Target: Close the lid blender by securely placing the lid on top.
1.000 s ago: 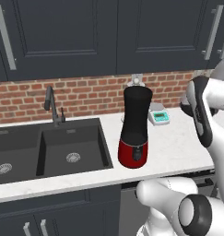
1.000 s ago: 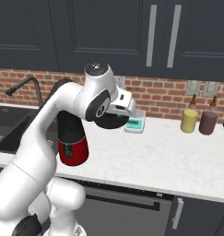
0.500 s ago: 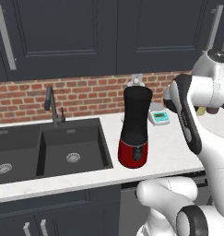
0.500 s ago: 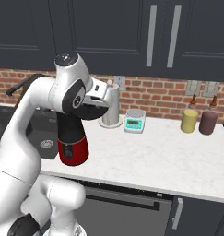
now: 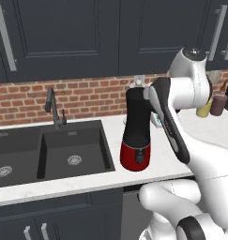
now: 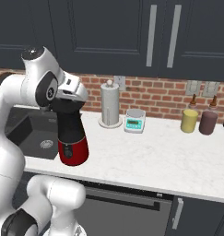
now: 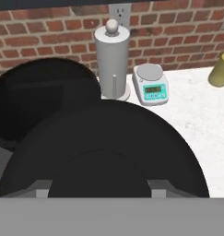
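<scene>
Over the last second I swung the arm left, from beside the small white scale (image 6: pixel 134 120) to right over the tall black-jarred blender on its glossy red base (image 6: pixel 72 138), which stood on the white marble counter (image 6: pixel 145 156) by the sink. The two-finger gripper (image 6: pixel 72 92) was clamped on the flat round black lid (image 7: pixel 109 152). In the hand view the jar's open mouth sat up-left of the lid, so I judged it needed shifting across before lowering.

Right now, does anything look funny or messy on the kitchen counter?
Nothing is spilled or knocked over. The one odd thing: the tall black blender jar on its red base has an open top, because the flat round black lid is off it, carried near the rim and not seated.
</scene>
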### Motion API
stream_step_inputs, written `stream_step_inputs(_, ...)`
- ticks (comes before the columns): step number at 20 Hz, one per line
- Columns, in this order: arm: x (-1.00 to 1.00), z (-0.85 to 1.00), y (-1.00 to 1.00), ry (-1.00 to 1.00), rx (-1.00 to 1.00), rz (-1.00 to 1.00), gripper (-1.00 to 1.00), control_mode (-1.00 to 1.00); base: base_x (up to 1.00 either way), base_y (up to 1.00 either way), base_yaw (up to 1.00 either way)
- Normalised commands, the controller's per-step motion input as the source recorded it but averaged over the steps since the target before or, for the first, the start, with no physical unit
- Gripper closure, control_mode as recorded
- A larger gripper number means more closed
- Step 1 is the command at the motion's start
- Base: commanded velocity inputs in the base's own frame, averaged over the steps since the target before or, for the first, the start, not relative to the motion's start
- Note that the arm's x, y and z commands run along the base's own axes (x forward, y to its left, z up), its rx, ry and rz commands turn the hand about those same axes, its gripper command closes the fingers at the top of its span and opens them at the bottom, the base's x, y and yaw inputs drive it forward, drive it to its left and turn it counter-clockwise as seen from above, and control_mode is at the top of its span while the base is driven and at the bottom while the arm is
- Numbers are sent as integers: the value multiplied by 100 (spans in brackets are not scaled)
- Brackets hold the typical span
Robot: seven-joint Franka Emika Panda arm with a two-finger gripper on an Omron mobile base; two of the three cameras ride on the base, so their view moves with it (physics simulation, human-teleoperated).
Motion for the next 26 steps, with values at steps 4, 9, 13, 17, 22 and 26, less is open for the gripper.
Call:
stream_step_inputs(4, 0, 27, 60, 0, 0, 0, 100, -100, 0, 0, 0)
stream_step_inputs(9, 5, 16, 36, 0, 0, 0, 100, -100, 0, 0, 0)
stream_step_inputs(13, 8, 1, 3, 0, 1, 0, 100, -100, 0, 0, 0)
stream_step_inputs(17, 10, 0, 0, 0, 3, 0, 100, -100, 0, 0, 0)
stream_step_inputs(22, 22, -5, -2, 0, 5, 0, 100, -100, 0, 0, 0)
stream_step_inputs(26, 23, -11, 0, 0, 1, 0, 100, -100, 0, 0, 0)
